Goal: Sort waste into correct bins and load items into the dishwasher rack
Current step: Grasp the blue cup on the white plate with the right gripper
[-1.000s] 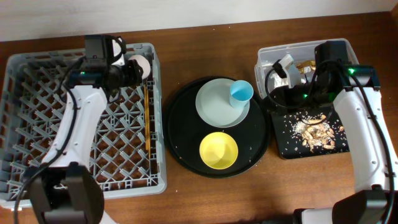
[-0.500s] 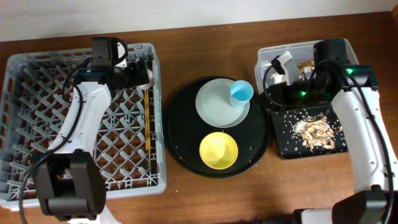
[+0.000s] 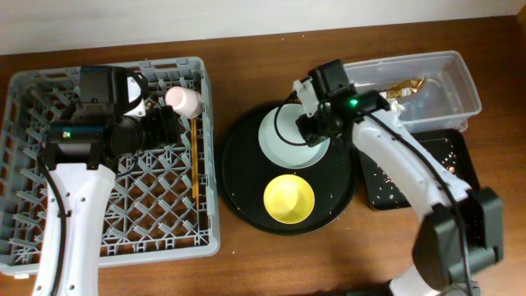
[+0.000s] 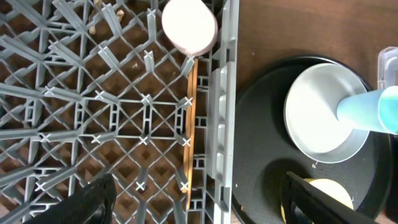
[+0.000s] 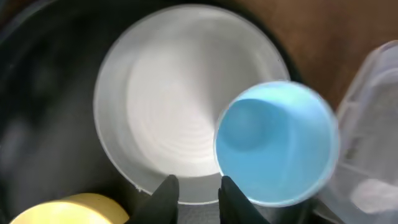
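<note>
The light-blue cup (image 5: 277,151) stands mouth up on the right side of the white plate (image 5: 155,118). The plate sits at the far side of the round black tray (image 3: 238,177), with the yellow bowl (image 3: 288,198) nearer. The right gripper (image 5: 198,191) hangs directly over them with its 2 fingers only slightly parted and nothing between them. They are just beside the cup, not around it. To lift it cleanly, I'd say the fingers need to spread and shift across so that 1 drops inside the rim and 1 outside. They should then pinch the wall and rise straight up, so the plate isn't dragged along. Over at the left, the left gripper (image 4: 205,202) is spread wide and empty above the dishwasher rack (image 3: 164,205). The pink cup (image 4: 189,26) sits in its far right corner and the wooden chopsticks (image 4: 191,124) lie along its right side. At the far right the clear tub (image 3: 460,78) holds the gold wrapper (image 3: 407,86), and the black tray (image 3: 452,164) lies just nearer — food scraps scattered on it. Everything rests on a brown wooden table (image 3: 271,255), with a pale wall (image 3: 246,16) along the far edge.
</note>
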`<state>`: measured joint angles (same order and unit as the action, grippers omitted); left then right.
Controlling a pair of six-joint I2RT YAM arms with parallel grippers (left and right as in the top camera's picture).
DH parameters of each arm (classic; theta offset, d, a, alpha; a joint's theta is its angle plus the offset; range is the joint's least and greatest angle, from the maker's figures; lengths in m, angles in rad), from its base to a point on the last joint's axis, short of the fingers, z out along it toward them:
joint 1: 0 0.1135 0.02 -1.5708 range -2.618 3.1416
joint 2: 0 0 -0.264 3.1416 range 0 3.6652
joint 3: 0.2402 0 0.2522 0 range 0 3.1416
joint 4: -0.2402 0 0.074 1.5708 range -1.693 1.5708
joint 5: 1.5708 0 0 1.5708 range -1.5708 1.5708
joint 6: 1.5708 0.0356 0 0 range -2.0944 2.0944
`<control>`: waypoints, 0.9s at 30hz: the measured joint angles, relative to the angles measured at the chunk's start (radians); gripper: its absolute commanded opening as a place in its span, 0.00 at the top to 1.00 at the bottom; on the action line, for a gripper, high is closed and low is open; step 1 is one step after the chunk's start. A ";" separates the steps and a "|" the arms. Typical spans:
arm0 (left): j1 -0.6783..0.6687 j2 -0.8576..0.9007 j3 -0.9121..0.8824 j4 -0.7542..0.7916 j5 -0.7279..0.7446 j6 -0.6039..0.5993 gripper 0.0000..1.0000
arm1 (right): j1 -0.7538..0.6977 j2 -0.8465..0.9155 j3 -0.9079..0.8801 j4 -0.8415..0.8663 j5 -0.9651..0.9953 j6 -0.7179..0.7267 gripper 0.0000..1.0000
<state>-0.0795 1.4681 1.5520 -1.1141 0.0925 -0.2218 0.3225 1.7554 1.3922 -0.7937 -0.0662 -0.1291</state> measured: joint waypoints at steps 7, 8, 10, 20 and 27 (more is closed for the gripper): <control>0.000 0.000 -0.004 -0.008 0.000 0.000 0.17 | 0.000 0.097 -0.004 0.011 0.018 0.003 0.83; 0.000 0.000 -0.004 -0.008 0.000 0.000 0.18 | 0.000 0.097 -0.004 0.011 0.017 0.003 0.83; 0.000 0.000 -0.005 -0.009 0.000 0.000 0.18 | 0.000 0.097 -0.002 -0.003 -0.014 0.002 0.79; 0.000 0.000 -0.008 -0.027 0.000 0.000 0.17 | 0.000 0.097 0.061 -0.028 0.051 0.002 0.78; 0.000 0.000 -0.009 -0.027 0.000 0.000 0.17 | 0.000 0.124 0.061 -0.016 0.052 0.001 0.86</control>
<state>-0.0795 1.4681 1.5429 -1.1412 0.0925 -0.2218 0.3225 1.8797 1.4532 -0.8101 -0.0143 -0.1284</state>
